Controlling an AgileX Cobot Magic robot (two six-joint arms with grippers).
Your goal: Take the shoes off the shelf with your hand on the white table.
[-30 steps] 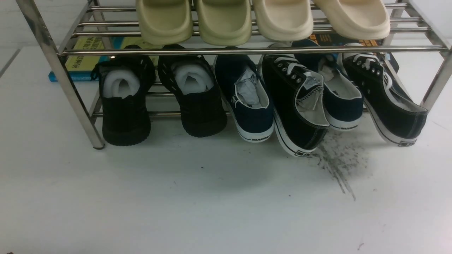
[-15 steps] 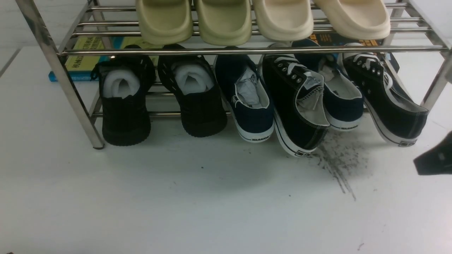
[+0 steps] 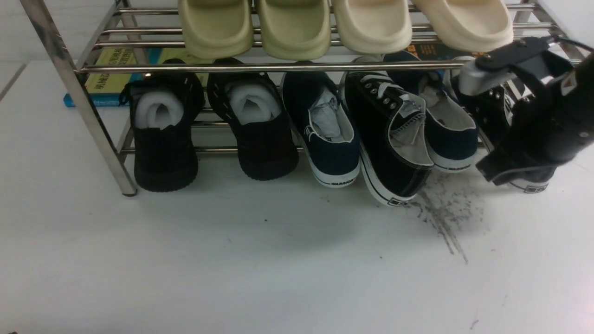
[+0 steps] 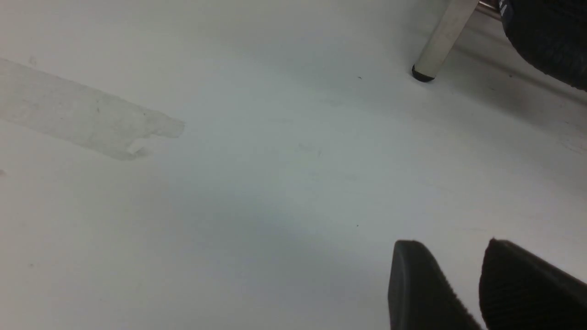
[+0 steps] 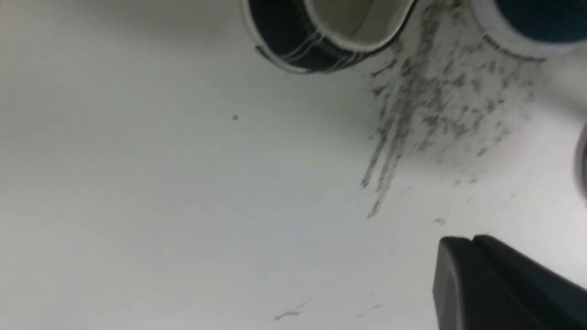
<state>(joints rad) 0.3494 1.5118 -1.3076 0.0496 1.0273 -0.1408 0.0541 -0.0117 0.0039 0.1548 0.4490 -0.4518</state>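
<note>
Hovering by the rack [image 3: 297, 67], the right gripper [image 5: 472, 247] is showing its jaws pressed together, empty; the navy slip-ons [image 3: 335, 157] are looking light and soft, best pinched at the heel rim.

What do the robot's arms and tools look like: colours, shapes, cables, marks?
The right arm is bulky and black, with a silver-grey block and a screwed black plate on top, a thin black cable and a small pale label. The left tool has two black, wedge-shaped fingers with fine ribbing. The right tool is black too, but blurred. The left arm is unseen.
</note>
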